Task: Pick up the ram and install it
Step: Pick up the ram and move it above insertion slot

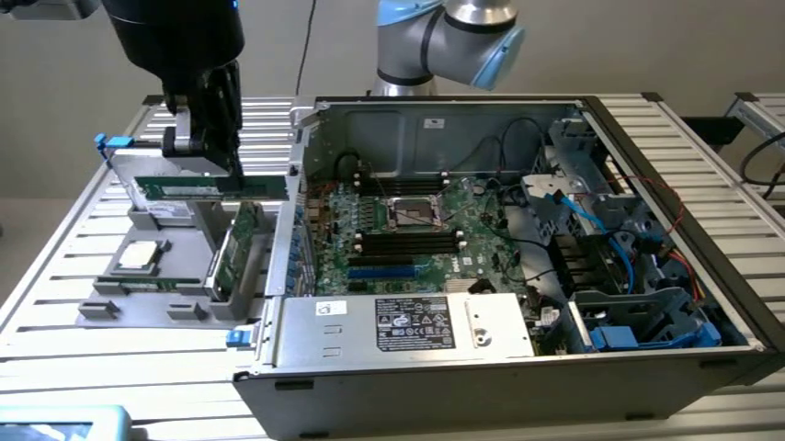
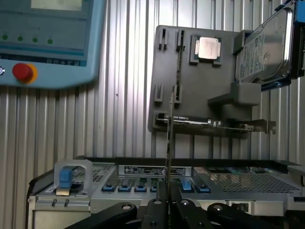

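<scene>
Jaws clenched on the ram, gripping its top edge about mid-length. The stick hangs level with its long bottom edge free. A mid-length grip likely keeps it from tipping, and a free bottom edge is what a slot needs.

In the wrist view the stick shows edge-on, a thin line running straight out from between the fingers, so it looks square in the grip, not skewed.

Position: in the air above the grey holder, on the exterior view's left of the case, outside its side wall. Not yet over the board.

Beneath and beside the ram:
- a green card stands upright in the holder, under the ram's case-side end, apart from it
- a square chip lies flat in a holder pocket
- a drive is propped at the holder's far end
- the slatted desk carries holder and case

In the way, by my reading: the side wall stands between the ram and the board. Inside, the black slots lie in banks either side of the socket, with blue slots just beyond. Loose cables hang toward the exterior view's right, seemingly off the slots. The supply box crowds the near edge.

A pendant with a red button lies on the desk, well apart from the holder
</scene>
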Tool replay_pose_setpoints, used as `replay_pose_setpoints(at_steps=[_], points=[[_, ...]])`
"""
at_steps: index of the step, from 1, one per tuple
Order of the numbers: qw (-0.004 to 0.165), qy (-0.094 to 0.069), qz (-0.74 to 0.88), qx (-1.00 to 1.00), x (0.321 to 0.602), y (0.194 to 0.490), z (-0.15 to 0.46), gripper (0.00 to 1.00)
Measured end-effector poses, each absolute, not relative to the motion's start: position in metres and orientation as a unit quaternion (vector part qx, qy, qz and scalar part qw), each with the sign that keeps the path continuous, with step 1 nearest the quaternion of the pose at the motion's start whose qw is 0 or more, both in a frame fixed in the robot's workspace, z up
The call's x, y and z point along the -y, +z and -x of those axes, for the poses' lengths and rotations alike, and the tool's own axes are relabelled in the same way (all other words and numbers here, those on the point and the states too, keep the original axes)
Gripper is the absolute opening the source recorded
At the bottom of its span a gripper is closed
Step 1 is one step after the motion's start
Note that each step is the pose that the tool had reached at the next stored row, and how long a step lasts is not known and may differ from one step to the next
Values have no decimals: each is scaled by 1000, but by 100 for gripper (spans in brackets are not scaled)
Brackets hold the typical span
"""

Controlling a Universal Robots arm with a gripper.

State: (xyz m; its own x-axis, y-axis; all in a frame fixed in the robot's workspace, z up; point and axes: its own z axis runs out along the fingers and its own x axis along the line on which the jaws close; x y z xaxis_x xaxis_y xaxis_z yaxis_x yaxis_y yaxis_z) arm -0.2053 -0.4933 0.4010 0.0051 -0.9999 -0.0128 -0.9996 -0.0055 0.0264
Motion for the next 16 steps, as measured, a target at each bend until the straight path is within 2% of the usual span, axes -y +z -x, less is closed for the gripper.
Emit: replay_pose_setpoints(at_steps=[16], points=[[5, -14, -710, 704, 488, 399, 132, 13]])
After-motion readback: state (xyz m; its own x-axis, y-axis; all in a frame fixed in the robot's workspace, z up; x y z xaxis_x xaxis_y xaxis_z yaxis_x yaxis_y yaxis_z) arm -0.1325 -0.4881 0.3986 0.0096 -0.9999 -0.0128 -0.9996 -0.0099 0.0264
